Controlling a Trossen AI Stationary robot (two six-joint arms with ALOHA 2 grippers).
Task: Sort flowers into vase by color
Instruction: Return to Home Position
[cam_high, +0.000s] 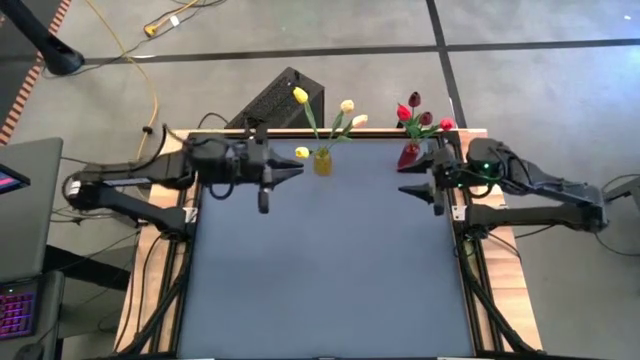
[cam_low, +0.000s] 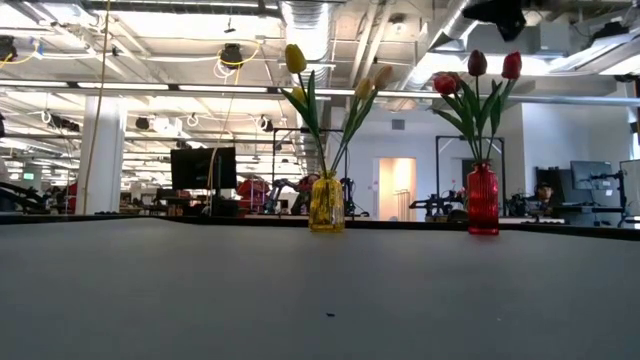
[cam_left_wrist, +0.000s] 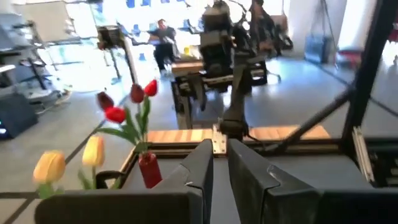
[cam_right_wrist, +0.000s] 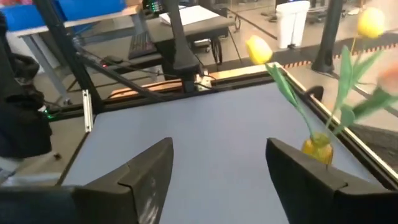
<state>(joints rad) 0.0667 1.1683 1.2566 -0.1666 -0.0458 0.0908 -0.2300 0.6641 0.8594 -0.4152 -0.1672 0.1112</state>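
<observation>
Yellow flowers (cam_low: 295, 58) and red flowers (cam_low: 477, 63) stood upright in vases (cam_low: 326, 203), top centre. Left gripper (cam_high: 292, 172) pointed right, jaws together; right gripper (cam_high: 408, 178) pointed left, jaws spread.

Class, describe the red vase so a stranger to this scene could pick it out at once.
Start at the big dark table and look along its far edge, where two vases stand. The red vase is the one nearest the right gripper; unlike the yellow vase of yellow and cream tulips, it holds red and dark red tulips.
</observation>
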